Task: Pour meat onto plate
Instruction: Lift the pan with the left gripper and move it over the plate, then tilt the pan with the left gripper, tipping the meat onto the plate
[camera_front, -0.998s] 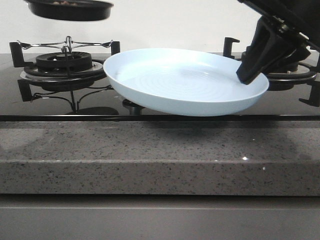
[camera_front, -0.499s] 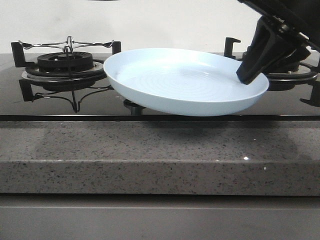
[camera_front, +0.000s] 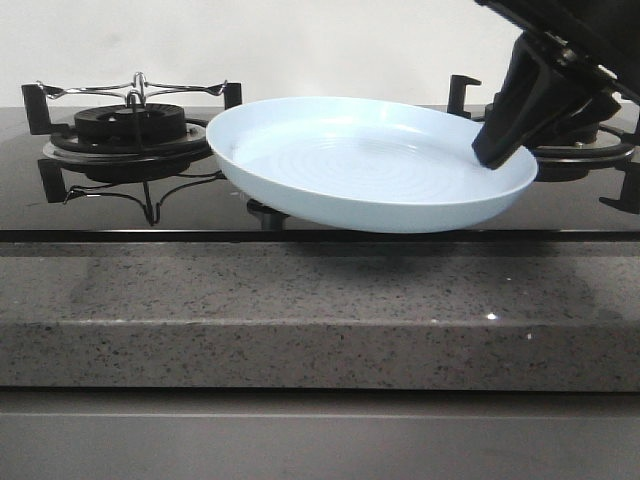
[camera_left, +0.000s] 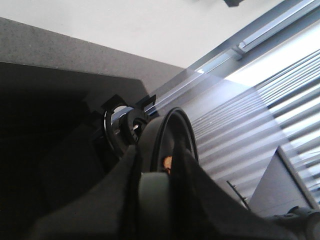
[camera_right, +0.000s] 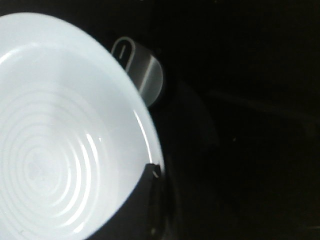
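Note:
The plate (camera_front: 370, 165) is pale blue, round and shallow, and hangs slightly tilted above the front of the stove. My right gripper (camera_front: 497, 150) is shut on its right rim. The right wrist view shows the plate (camera_right: 60, 130) bare inside, with my right gripper (camera_right: 152, 172) pinching its edge. My left gripper (camera_left: 155, 165) is shut on the grey handle of the black frying pan (camera_left: 172, 130), which shows edge-on in the left wrist view. One orange-brown piece of meat (camera_left: 168, 161) shows inside the pan. Pan and left gripper are out of the front view.
A black gas burner with a wire grate (camera_front: 130, 125) sits at the back left, and another burner (camera_front: 580, 150) is behind my right gripper. A stove knob (camera_right: 142, 67) lies just below the plate's rim. The speckled stone counter edge (camera_front: 300, 310) runs across the front.
The black frying pan rose from the upper left of the front view and left it over the top edge. The plate and my right gripper have stayed put.

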